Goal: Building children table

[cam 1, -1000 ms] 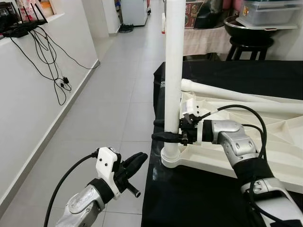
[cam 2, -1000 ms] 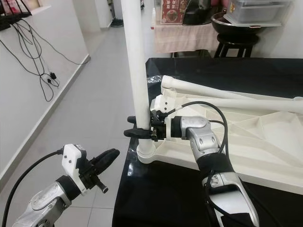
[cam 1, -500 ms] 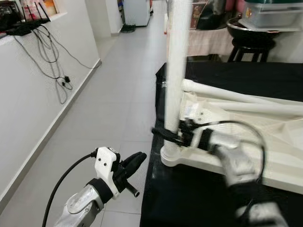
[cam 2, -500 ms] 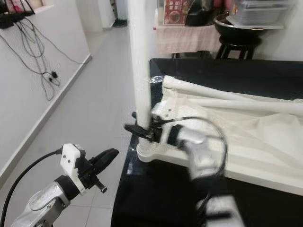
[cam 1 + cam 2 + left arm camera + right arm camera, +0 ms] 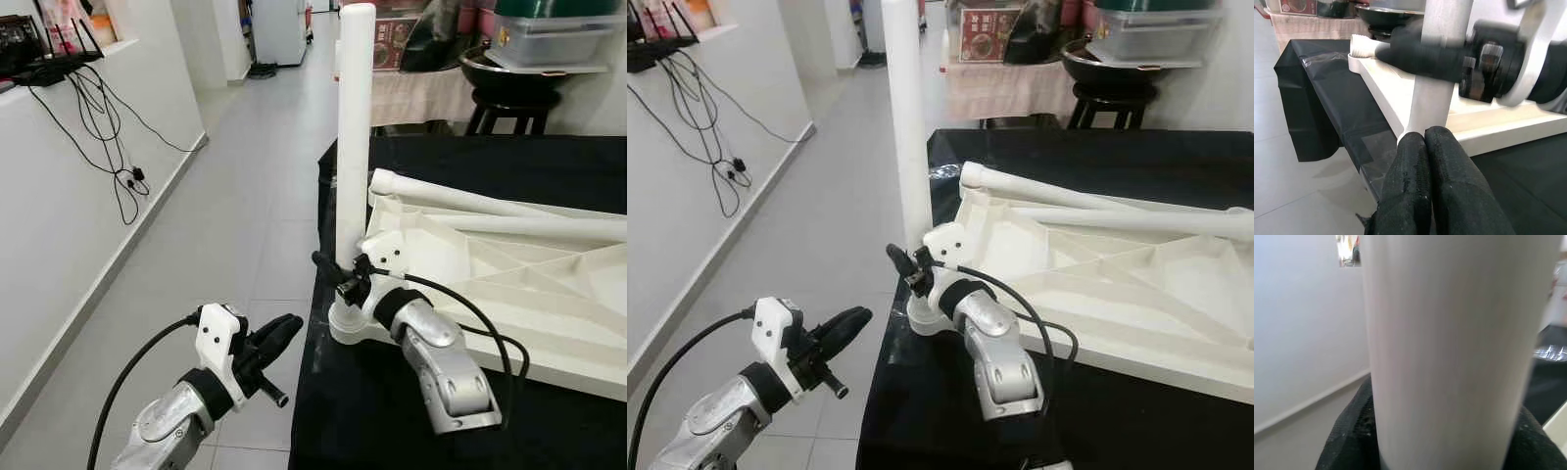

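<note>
Two head cameras look forward and down at the same upright table leg (image 5: 352,147) on the black tabletop (image 5: 392,411), while the left wrist camera looks forward at it from just above the tabletop's height, and the right wrist camera sits pressed close against it.

We see our left gripper (image 5: 279,335) with two long, rounded black fingers (image 5: 1415,191) of a finely textured rubbery surface, mounted behind a boxy white bracket with small dark screws. A black cable loops from it to the silver wrist, ringed by a black band. Our right gripper (image 5: 333,266) carries the same white bracket, black cable and glossy silver forearm casing.
</note>
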